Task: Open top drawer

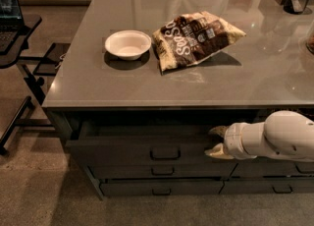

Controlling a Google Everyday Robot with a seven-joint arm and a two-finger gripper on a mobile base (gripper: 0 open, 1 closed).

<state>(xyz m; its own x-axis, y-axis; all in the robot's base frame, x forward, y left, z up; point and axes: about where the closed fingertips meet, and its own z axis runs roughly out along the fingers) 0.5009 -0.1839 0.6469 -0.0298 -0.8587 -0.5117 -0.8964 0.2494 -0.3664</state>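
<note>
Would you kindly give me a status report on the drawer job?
Gripper at right end of top drawer front. Drawer partly out. Bowl and snack bag on countertop, not in its way.

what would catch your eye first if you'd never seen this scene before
The crumpled brown snack bag lying mid-counter draws the eye first, with a white bowl just to its left on the grey countertop. Below the counter edge, a white arm reaches in from the right, its gripper at the right end of the top drawer, which stands partly pulled out.
</note>
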